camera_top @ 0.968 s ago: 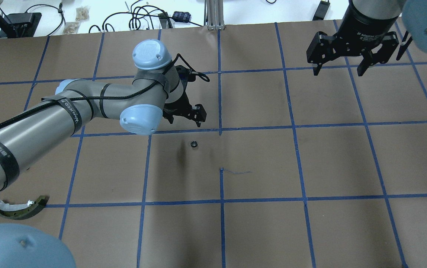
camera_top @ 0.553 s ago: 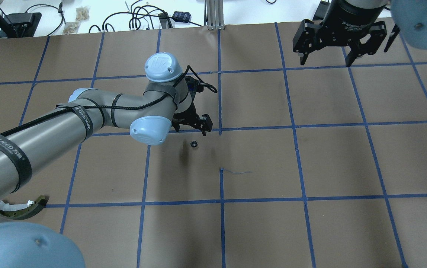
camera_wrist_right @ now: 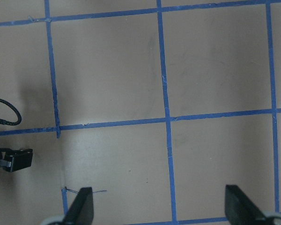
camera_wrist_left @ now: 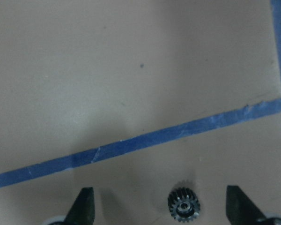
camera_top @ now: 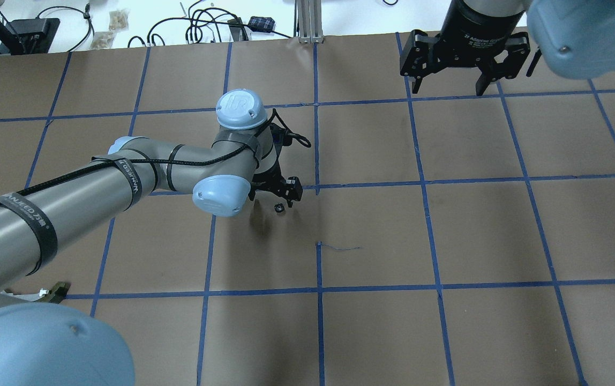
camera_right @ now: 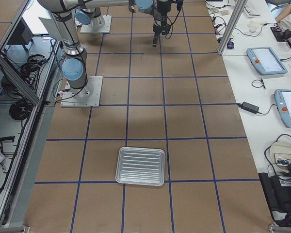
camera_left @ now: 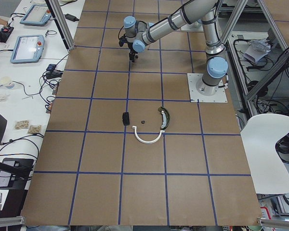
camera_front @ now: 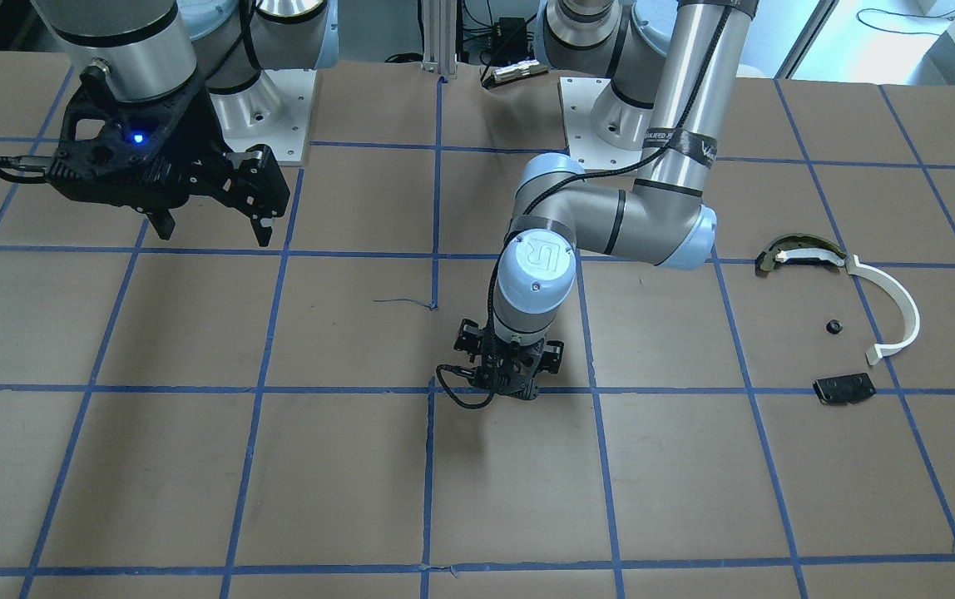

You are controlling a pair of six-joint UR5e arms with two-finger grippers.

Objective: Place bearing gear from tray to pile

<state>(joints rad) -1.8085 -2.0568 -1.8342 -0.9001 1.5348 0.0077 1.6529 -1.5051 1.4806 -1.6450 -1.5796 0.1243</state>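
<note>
The bearing gear [camera_top: 279,208], a small black toothed wheel, lies on the brown paper near the table's middle. It also shows in the left wrist view [camera_wrist_left: 184,206], between the fingers and nearer the right one. My left gripper [camera_top: 274,197] is open and empty, pointing down just over the gear [camera_front: 511,378]. The pile lies at the table's left end: a white half-ring strip [camera_front: 893,308], a dark and cream arc piece [camera_front: 798,252], a black plate [camera_front: 843,388] and another small black gear [camera_front: 833,326]. My right gripper [camera_top: 449,80] is open and empty, high at the far right.
A ribbed metal tray [camera_right: 141,166] sits at the table's right end with nothing in it. Blue tape lines grid the brown paper [camera_top: 372,236]. Cables and small devices lie beyond the far table edge [camera_top: 205,27]. My left forearm [camera_top: 72,203] hides most of the pile from overhead.
My left gripper has moved toward the gear and now stands right over it. My right gripper has moved left and farther back. The gear has not moved.
</note>
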